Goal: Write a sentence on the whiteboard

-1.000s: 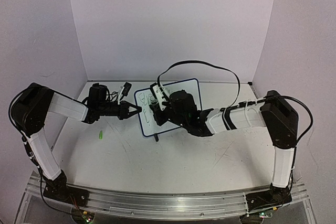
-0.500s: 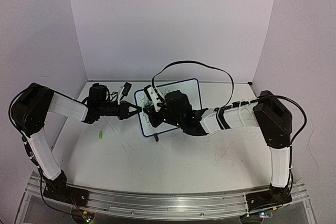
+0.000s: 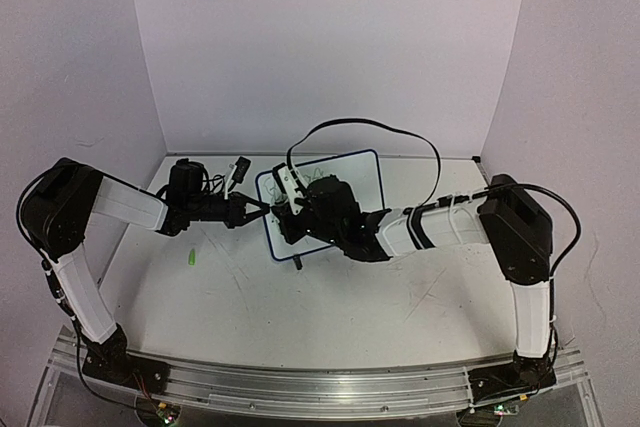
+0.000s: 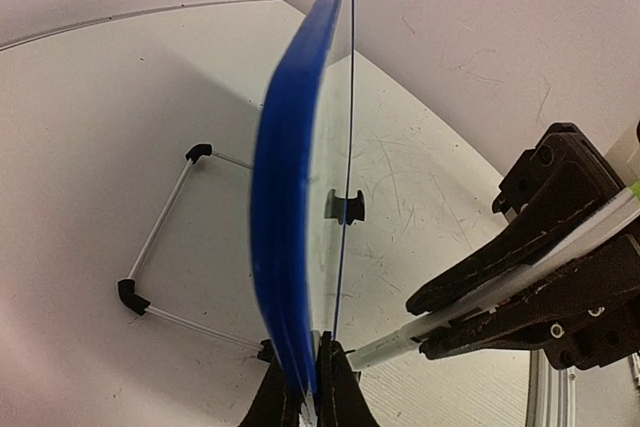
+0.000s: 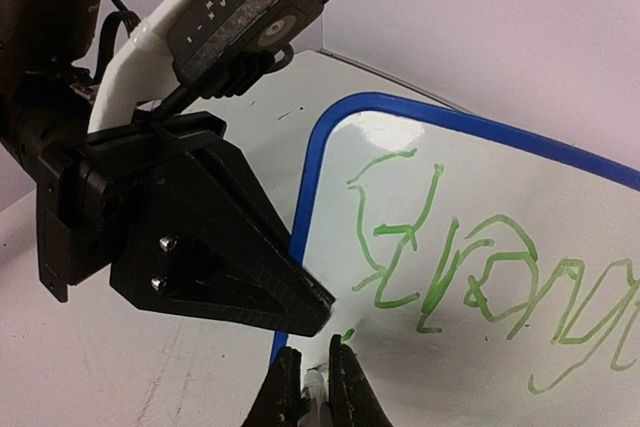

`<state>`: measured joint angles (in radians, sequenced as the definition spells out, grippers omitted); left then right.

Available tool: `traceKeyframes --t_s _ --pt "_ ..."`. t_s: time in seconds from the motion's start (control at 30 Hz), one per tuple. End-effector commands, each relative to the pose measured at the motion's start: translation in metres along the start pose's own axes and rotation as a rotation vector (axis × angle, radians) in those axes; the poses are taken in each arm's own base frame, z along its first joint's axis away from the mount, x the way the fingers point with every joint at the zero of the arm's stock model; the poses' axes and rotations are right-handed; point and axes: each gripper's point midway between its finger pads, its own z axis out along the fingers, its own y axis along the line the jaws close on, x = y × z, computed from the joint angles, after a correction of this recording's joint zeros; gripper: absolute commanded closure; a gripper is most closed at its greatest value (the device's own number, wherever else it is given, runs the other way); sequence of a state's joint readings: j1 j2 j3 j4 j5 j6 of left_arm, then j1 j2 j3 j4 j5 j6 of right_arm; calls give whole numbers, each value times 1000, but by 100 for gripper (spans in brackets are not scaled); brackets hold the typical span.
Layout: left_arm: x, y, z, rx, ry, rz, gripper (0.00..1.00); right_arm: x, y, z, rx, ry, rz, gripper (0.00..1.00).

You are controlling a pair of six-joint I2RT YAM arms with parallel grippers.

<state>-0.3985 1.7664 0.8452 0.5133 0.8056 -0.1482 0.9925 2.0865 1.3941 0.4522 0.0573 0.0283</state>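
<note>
At the far middle of the tabletop: the whiteboard [image 3: 362, 175] is standing tilted on edge, leaning back toward the rear wall.
Whiteboard build: a thin rectangular panel [image 5: 480, 152] with rounded corners is showing a glossy white face and a blue rim; seen edge-on from the left wrist [image 4: 300, 197] it is looking like a slim blade.
Stand: a bent wire frame [image 4: 160, 237] with black corner pieces is lying on the tabletop behind the panel, and a small black clip foot [image 4: 347, 207] is gripping its lower rim.
Sentence: green marker lettering [image 5: 450, 267] is running across the white face in thin, looping strokes — too loose to read.
Left arm: it is reaching in from the left edge, elbow raised and forearm nearly level; the left gripper [image 3: 262, 209] [image 4: 308, 387] is pinching the board's left rim, jaws clamped on it.
Right arm: it is stretching across from the right edge, wrist bent down over the board's face; the right gripper [image 5: 312, 382] [image 3: 288, 211] is holding jaws closed on a slim white pen [image 4: 390, 344], tip near the middle of the board's left edge.
Cable: a black loop [image 3: 370, 127] is arching above the right forearm.
Left side of tabletop: a small green piece [image 3: 189, 259] is lying on the scuffed white surface — well apart from the board.
</note>
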Motion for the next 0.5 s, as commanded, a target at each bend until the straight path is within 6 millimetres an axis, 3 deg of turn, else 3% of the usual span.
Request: traceKeyframes --t_s 0.0,0.1,0.33,0.47 --pt "0 27 -2 -128 8 78 100 -15 -35 -6 167 -33 2 100" --pt "0 26 -2 -127 10 76 100 -20 -40 -16 195 -42 0 100" --pt "-1 25 -3 -128 7 77 100 -44 -33 -37 137 -93 27 100" --pt "-1 25 -3 -127 8 76 100 -52 -10 -45 0 -123 15 100"
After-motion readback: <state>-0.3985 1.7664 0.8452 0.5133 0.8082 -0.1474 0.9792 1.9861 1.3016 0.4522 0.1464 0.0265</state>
